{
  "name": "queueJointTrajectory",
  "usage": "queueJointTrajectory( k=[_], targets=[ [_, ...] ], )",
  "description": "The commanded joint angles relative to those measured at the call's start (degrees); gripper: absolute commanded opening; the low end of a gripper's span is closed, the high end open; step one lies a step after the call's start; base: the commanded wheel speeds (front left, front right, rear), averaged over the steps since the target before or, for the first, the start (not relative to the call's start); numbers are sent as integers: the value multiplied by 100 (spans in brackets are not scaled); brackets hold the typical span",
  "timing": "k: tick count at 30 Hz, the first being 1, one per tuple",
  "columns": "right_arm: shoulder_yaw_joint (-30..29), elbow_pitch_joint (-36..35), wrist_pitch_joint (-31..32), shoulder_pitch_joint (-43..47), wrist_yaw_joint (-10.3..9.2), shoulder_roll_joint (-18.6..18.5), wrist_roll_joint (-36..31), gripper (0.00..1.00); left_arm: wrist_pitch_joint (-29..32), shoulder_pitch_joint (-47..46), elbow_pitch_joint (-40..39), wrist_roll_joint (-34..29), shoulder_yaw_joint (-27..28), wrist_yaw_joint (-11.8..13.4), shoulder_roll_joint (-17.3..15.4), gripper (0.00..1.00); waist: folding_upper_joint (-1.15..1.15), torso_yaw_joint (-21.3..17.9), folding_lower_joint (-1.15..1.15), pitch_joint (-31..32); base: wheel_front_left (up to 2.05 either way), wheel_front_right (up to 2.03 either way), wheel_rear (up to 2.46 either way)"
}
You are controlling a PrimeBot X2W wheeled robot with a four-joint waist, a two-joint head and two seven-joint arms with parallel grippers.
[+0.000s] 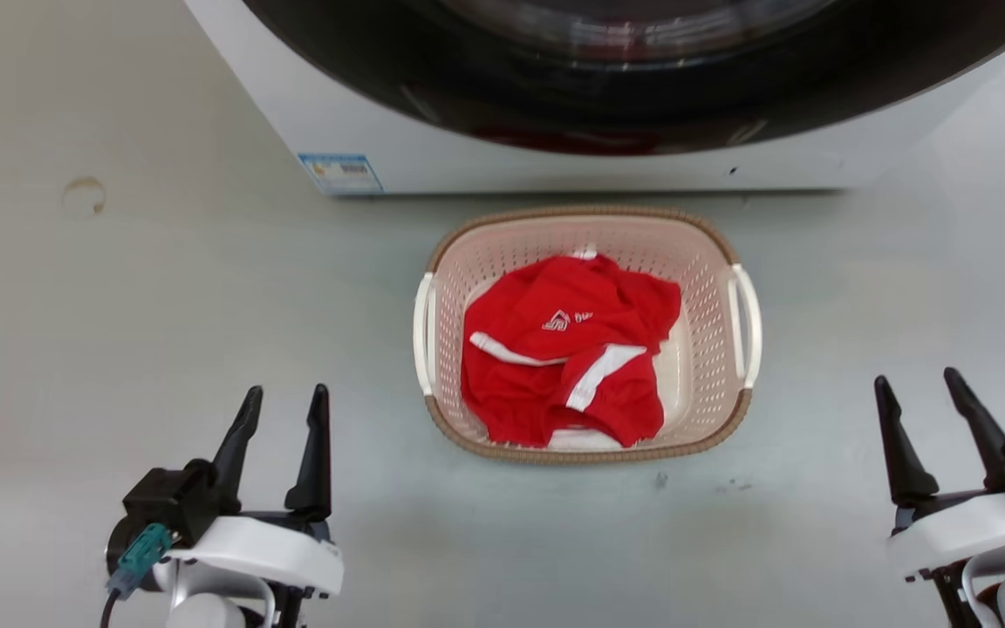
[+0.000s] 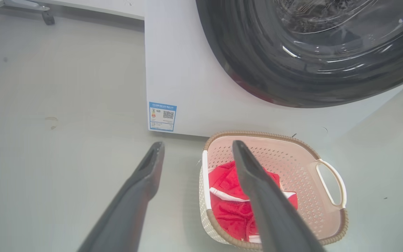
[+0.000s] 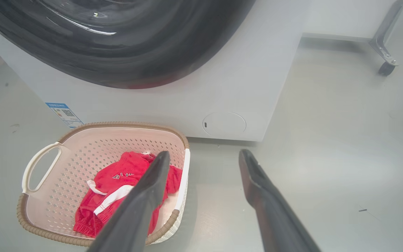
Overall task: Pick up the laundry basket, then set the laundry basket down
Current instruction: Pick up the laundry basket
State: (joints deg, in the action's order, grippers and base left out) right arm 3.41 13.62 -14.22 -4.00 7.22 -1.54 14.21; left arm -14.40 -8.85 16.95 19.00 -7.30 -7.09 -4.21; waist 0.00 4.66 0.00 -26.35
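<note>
The laundry basket (image 1: pixel 705 288), pale pink-cream with a brown woven rim and white loop handles on both sides, stands on the grey floor in front of the washing machine. Red clothing with white stripes (image 1: pixel 568 349) lies inside it. My left gripper (image 1: pixel 284 406) is open at the lower left, well clear of the basket's left handle (image 1: pixel 422 331). My right gripper (image 1: pixel 915 390) is open at the lower right, apart from the right handle (image 1: pixel 747 323). The left wrist view has the basket (image 2: pixel 292 164) beyond the open gripper (image 2: pixel 198 148). The right wrist view has the basket (image 3: pixel 82 147) left of the open gripper (image 3: pixel 205 157).
The white washing machine (image 1: pixel 485 161) with its dark round door (image 1: pixel 642 78) stands just behind the basket. A blue label (image 1: pixel 341 173) is on its lower left corner. A caster leg (image 3: pixel 383 66) of some furniture stands at the far right.
</note>
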Motion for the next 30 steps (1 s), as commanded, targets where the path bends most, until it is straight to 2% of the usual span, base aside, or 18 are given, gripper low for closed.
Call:
queueJointTrajectory(
  k=[1, 9, 14, 22, 30],
  targets=[
    [54, -181, -78, -114, 26, -133, -96, 100, -59, -158, -91, 90, 91, -36, -34, 100, 0, 122, 0, -466, 0, 0, 0],
    [-233, -280, -78, -297, 26, -133, -236, 100, -59, -697, 125, 446, -378, -38, -31, 100, 0, 336, 0, -1432, 0, 0, 0],
    [-197, -165, -78, -614, 26, -133, -236, 100, -60, -1186, 308, 645, -651, -39, -116, 100, 0, 393, 0, -1839, 0, 0, 0],
    [-71, 160, -78, -1069, 26, -133, -109, 100, -60, -1779, 561, 898, -1021, -39, -200, 100, 0, 382, 0, -2121, 0, 0, 0],
    [295, 669, -78, -1642, 26, -133, 26, 100, -60, -2482, 1206, 1103, -1616, -39, -372, 100, 0, 300, 0, -2259, 0, 0, 0]
  ],
)
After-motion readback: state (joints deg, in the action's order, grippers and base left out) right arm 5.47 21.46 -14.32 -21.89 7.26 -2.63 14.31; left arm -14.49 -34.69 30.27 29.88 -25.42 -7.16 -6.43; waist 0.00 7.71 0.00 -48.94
